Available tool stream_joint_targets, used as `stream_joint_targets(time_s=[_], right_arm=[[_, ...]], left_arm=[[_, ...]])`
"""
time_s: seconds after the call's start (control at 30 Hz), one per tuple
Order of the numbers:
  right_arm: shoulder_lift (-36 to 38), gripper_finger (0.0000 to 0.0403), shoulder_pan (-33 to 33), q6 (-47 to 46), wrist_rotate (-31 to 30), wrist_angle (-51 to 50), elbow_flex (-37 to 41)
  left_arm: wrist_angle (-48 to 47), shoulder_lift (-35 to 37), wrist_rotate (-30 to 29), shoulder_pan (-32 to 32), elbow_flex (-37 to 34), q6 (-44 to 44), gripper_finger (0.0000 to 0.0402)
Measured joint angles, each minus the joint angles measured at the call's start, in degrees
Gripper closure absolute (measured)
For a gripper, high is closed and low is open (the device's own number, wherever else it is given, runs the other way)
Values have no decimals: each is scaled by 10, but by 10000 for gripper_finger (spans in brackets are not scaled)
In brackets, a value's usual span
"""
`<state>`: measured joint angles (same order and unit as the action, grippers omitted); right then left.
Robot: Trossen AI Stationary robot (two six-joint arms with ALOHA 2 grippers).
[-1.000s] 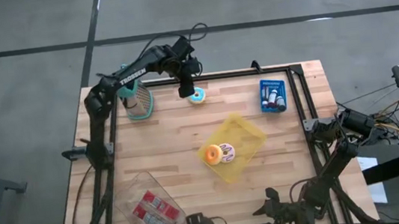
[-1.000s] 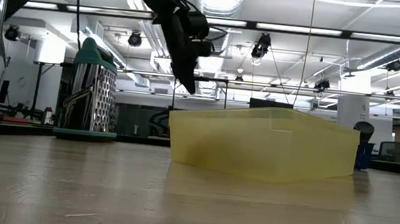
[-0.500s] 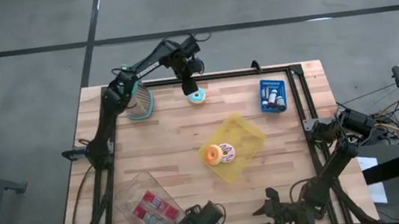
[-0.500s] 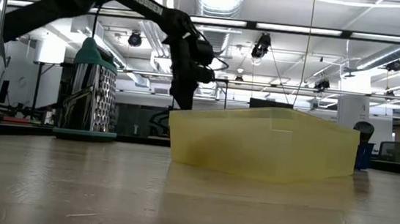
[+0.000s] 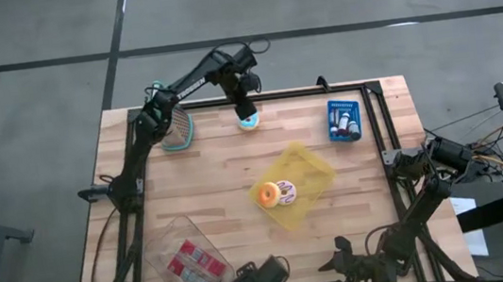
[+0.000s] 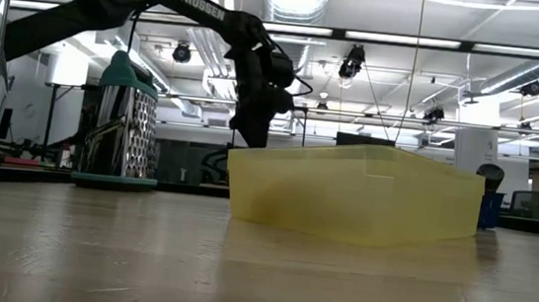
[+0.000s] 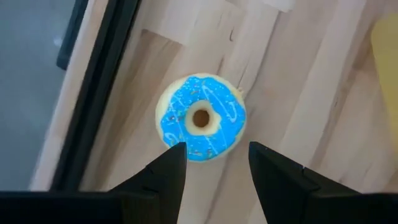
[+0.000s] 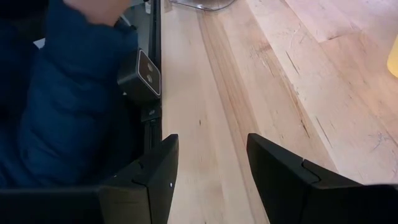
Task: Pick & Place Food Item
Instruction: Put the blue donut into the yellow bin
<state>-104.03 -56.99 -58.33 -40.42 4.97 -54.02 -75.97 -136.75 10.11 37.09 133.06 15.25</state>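
Blue-iced doughnut (image 5: 248,121) lies on the pale wooden bench (image 5: 217,173) near its far edge, seen from above; left hand (image 5: 245,111) hangs directly over it, arm stretched across from the far left corner. A yellow tray (image 5: 316,167) sits mid-bench, well apart from that doughnut, holding an orange doughnut (image 5: 266,194) and a purple-drizzled doughnut (image 5: 286,192) side by side. A grater (image 5: 175,128) with teal trim lies near the far left, a blue basket (image 5: 343,119) near the far right, a clear box (image 5: 187,260) at the near left corner. Right hand (image 5: 353,264) rests folded at the near edge. Low view: the left arm descends behind the yellow tray's wall, grater standing to its left; the doughnut itself is hidden. Left wrist view: the two fingers (image 7: 163,177) stand parted, released, hovering above the doughnut without gripping it. Right wrist view: fingers (image 8: 155,171) parted over bare bench boards, holding nothing; a blue sleeve (image 8: 62,106) shows beyond the bench edge.
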Motion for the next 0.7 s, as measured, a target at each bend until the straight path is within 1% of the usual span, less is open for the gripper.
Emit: stream_joint_targets(time_s=[0.1, 0.17, 0.23, 0.33, 0.43, 0.57, 0.7], right_arm=[[0, 216, 0, 0, 0, 0, 0], [0, 216, 0, 0, 0, 0, 0], [0, 216, 0, 0, 0, 0, 0], [0, 216, 0, 0, 0, 0, 0], [0, 216, 0, 0, 0, 0, 0], [0, 216, 0, 0, 0, 0, 0], [0, 216, 0, 0, 0, 0, 0]], left_arm=[[5, 0, 5, -5, -10, -49, 222], [20, 0, 11, -12, -21, -58, 222], [35, 0, 18, -20, -31, -55, 222], [72, 0, 20, -33, -54, -27, 222], [76, 0, 19, -39, -64, -1, 222], [79, 0, 4, -40, -68, -7, 222], [83, -1, 2, -40, -68, -14, 222]])
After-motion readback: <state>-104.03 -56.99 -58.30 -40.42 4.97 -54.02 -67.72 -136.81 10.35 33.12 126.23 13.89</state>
